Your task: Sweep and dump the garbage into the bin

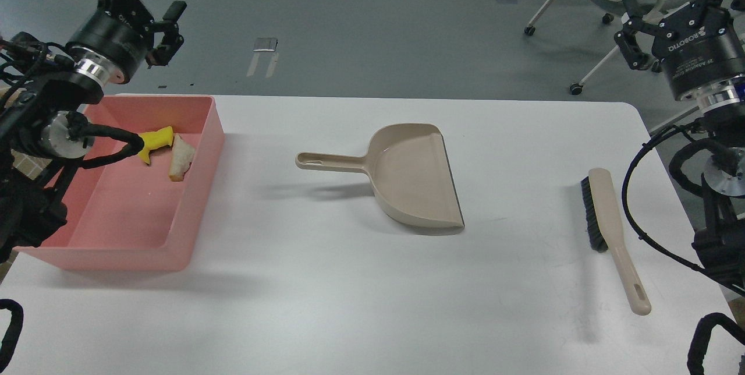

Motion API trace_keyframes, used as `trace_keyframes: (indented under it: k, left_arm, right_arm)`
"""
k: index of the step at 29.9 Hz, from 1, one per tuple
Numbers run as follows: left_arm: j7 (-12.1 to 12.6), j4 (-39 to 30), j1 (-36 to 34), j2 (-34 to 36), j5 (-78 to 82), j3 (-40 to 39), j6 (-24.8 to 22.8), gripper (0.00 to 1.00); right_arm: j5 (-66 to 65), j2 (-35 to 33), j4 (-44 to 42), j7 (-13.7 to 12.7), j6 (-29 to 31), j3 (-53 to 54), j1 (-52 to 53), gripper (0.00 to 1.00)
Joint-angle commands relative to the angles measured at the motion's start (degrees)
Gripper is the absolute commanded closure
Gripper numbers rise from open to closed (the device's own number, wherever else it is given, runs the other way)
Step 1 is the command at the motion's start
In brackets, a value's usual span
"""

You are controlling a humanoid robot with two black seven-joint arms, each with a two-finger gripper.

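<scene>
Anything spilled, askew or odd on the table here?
Nothing stands out. The yellow curved scrap and pale bread-like wedge lie inside the pink plastic tub; the beige dustpan and beige black-bristled brush lie flat on the white table.

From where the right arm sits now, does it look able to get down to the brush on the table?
Probably yes. The brush lies alone on the table's right side, below the raised right tool, with nothing between them; the dustpan sits well left.

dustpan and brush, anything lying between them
Nothing: in the head view the stretch of white table between the dustpan and the brush is bare.
</scene>
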Motion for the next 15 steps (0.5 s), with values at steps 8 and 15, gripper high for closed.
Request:
trace_keyframes:
  k: [8,15]
  left_arm:
    - [0.0,9.8,-1.4,-2.5,-0.2,-0.7,-1.7,0.04]
    - [0.0,9.1,-1.3,-2.0,-5.8,-0.7,-1.7,0.03]
  right_arm:
    - [0.2,0.5,-0.7,-1.4,-2.8,-0.2,3.0,0.0]
    - [0.7,3.1,-10.2,-4.0,-5.7,-0.2,6.6,0.0]
